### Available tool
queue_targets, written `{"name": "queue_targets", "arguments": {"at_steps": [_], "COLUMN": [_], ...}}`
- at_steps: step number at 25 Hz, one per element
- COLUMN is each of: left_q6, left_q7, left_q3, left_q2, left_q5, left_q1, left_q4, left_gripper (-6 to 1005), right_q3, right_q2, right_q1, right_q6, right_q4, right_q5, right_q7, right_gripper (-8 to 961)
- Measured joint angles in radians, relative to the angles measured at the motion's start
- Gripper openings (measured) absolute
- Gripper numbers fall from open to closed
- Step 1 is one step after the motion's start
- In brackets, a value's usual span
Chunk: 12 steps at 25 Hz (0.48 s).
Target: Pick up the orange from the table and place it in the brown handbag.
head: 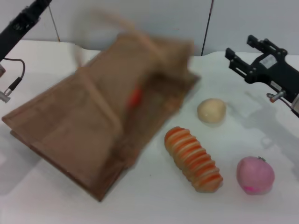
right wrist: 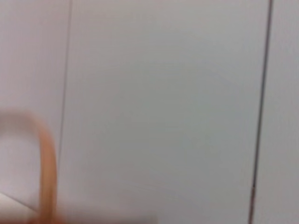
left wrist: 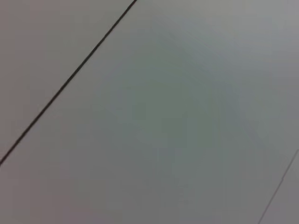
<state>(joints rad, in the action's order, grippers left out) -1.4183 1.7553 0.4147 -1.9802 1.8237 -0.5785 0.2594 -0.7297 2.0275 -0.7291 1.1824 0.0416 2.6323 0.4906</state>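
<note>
The brown handbag [head: 88,126] lies blurred across the left half of the white table [head: 154,200], its handles [head: 117,21] smeared upward at the back. A small orange-red smear [head: 135,97] shows at the bag's mouth; it may be the orange, mostly hidden. My right gripper [head: 240,49] is open and empty, raised at the back right, apart from the bag. My left arm [head: 21,23] runs out of the top left corner and its gripper is out of view. The right wrist view shows one bag handle loop [right wrist: 46,158] before a grey wall. The left wrist view shows only wall.
A cream round bun [head: 211,111], an orange-and-cream striped bread roll [head: 194,158] and a pink round fruit [head: 254,175] lie on the table right of the bag. A cable with a plug [head: 11,86] hangs at the far left.
</note>
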Motion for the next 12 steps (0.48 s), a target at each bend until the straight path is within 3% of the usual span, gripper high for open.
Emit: {"name": "queue_targets", "arguments": {"at_steps": [2, 10, 12], "left_q6": [0.027, 0.090, 0.110], "left_q7": [0.031, 0.168, 0.210], "left_q3": [0.005, 0.001, 0.001], "left_q2": [-0.002, -0.028, -0.033], "left_q5": [-0.004, -0.004, 0.002], "left_q1": [-0.004, -0.006, -0.007], "left_q4": [0.000, -0.004, -0.011], "left_gripper": [167, 359, 358], "right_q3": [-0.028, -0.170, -0.214], "right_q2": [0.001, 0.002, 0.002], "right_q1": [0.007, 0.042, 0.050], "right_q6": [0.000, -0.001, -0.004], "right_q4": [0.003, 0.003, 0.003], "right_q5": [0.000, 0.000, 0.000], "right_q7": [0.000, -0.001, -0.001], "right_gripper": [706, 705, 705]}}
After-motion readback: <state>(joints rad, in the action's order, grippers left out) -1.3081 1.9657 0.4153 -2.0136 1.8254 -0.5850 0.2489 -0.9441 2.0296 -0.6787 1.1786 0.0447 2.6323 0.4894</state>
